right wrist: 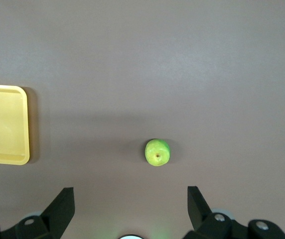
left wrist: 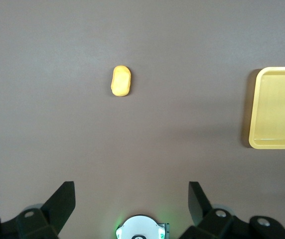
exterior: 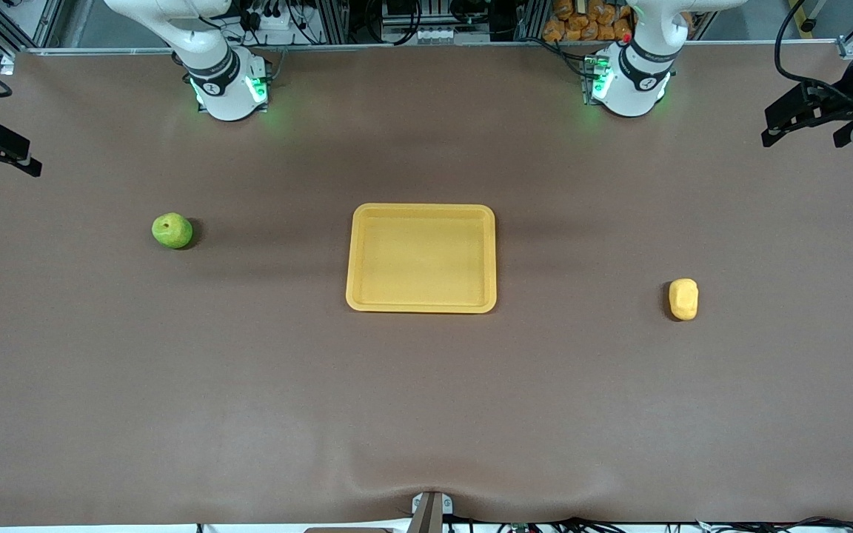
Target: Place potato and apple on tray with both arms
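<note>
Potato (exterior: 683, 299): a small, lumpy, oblong yellow-tan piece with a matte skin, lying on the tabletop (exterior: 426, 414) toward the left arm's end, well apart from the tray and slightly nearer the front camera than the tray's centre. Apple (exterior: 172, 230): a small round green fruit with yellowish patches and a dark stem dimple, resting on the tabletop toward the right arm's end, also well apart from the tray. Tray (exterior: 421, 303): a shallow rectangular yellow-orange plastic piece with rounded corners and a raised rim, smooth and faintly glossy, set between the two items at mid-table; nothing lies in it. The tabletop is covered by a plain brown matte sheet, slightly rippled at the edge nearest the front camera.

Left gripper (left wrist: 131, 201): black, angular fingers spread wide apart and holding nothing, raised over the tabletop at the left arm's end, with the potato in its wrist view. Right gripper (right wrist: 130, 201): likewise black, fingers wide apart and empty, raised over the right arm's end, with the apple in its wrist view. Both white arm bases glow green.
</note>
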Action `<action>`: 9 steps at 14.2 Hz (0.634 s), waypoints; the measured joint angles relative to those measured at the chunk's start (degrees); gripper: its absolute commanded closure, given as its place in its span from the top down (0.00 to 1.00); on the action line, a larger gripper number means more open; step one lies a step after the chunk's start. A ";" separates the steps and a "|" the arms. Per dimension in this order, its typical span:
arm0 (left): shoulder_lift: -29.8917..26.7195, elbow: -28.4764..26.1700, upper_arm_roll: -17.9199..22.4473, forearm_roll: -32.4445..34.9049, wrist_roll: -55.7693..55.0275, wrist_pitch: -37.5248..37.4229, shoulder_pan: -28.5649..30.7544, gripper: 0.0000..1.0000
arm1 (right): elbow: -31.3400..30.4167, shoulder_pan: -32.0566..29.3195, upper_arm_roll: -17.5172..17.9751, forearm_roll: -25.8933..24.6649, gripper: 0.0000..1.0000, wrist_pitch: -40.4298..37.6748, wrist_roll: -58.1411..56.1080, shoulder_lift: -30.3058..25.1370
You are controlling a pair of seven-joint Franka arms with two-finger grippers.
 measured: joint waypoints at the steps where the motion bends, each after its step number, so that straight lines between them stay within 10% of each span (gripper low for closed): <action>1: 0.03 0.00 0.00 0.00 0.00 -0.02 0.00 1.00 | 0.01 -0.42 -0.10 0.00 1.00 0.01 0.00 0.20; 9: 1.06 -0.01 0.01 0.00 0.00 -0.15 0.00 1.00 | 0.02 -1.50 -0.40 -0.05 1.00 0.35 -0.01 4.78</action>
